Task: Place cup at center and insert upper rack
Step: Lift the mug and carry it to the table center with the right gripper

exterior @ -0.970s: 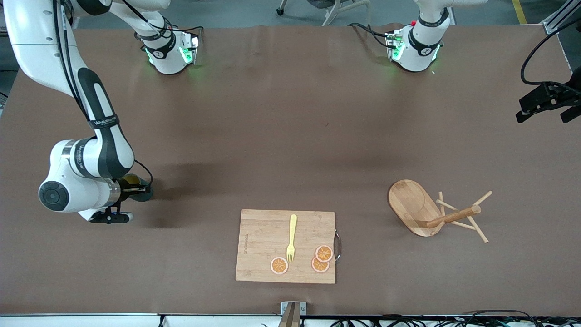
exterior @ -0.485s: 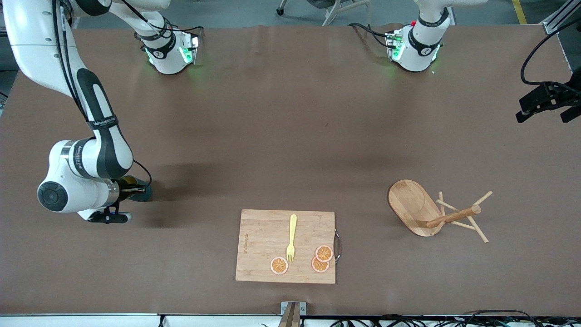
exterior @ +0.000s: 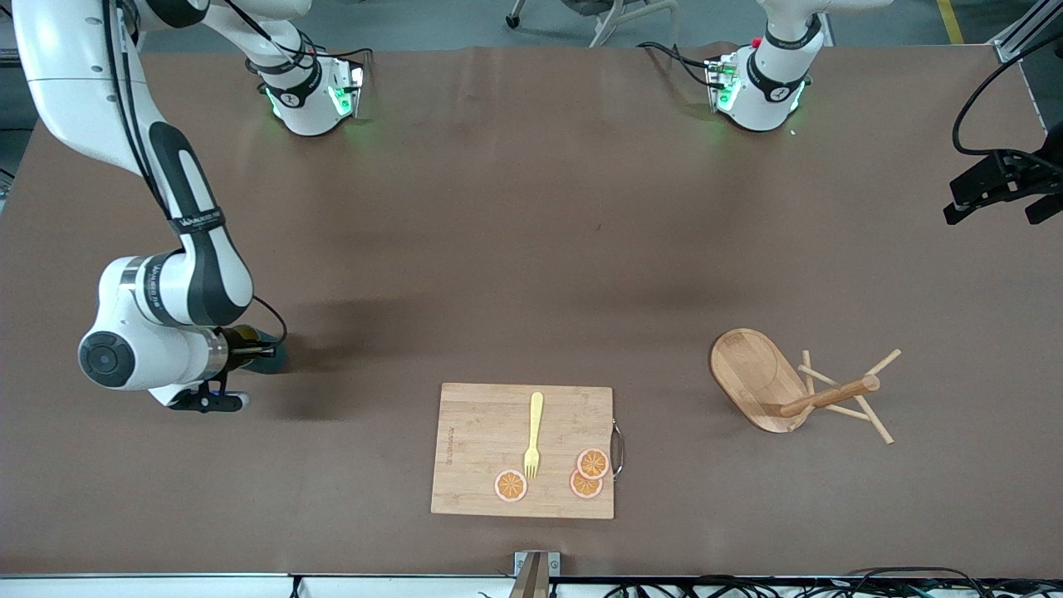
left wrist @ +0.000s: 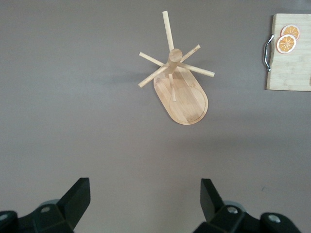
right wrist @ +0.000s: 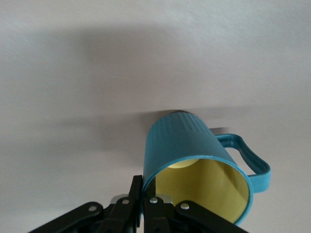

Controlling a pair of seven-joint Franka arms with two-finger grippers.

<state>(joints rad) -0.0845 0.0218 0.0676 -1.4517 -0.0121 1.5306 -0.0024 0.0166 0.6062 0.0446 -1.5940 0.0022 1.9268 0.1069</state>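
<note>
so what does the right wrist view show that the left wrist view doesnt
Only the right wrist view shows the cup, teal with a yellow inside, its rim pinched in the shut right tool.

Only the left wrist view shows the upper rack standing on the table, the edge of the cutting board with two orange slices, and the open left tool.

Both show bare brown table.

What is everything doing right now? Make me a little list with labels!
cup: teal, yellow inside, its rim pinched by the right gripper, toward the right arm's end of the table
rack: wooden, standing upright on the table, untouched
left gripper: open, up over bare table, rack in its view, waiting
board: nearest the front camera, holds a yellow fork and three orange slices
</note>
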